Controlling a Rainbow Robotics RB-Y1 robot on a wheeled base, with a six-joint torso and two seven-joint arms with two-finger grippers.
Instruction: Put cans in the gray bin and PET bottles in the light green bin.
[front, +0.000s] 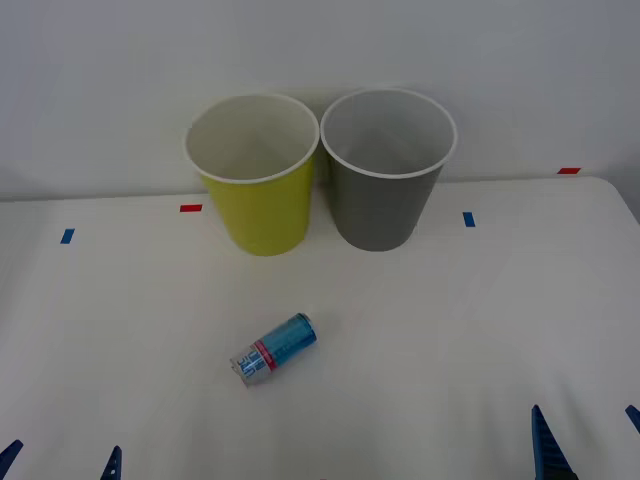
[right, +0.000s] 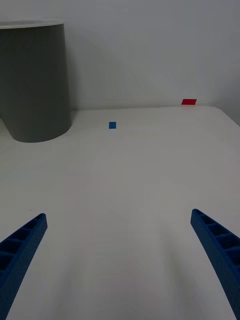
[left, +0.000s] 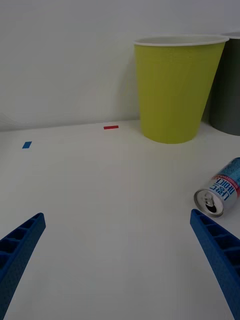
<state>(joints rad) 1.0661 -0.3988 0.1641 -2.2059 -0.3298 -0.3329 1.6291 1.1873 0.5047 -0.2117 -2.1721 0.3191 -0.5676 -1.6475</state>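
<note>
Well, can (left: 223, 187) beside left jaws.

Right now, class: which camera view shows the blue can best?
The left wrist view: the can lies close, its silver end and lettering visible. The front view shows the can whole but smaller, before the bins.

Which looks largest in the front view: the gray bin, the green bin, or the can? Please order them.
1. Gray bin and green bin: they look about the same size, so I do not rank one above the other.
2. Can: clearly the smallest, lying on its side on the table.
</note>
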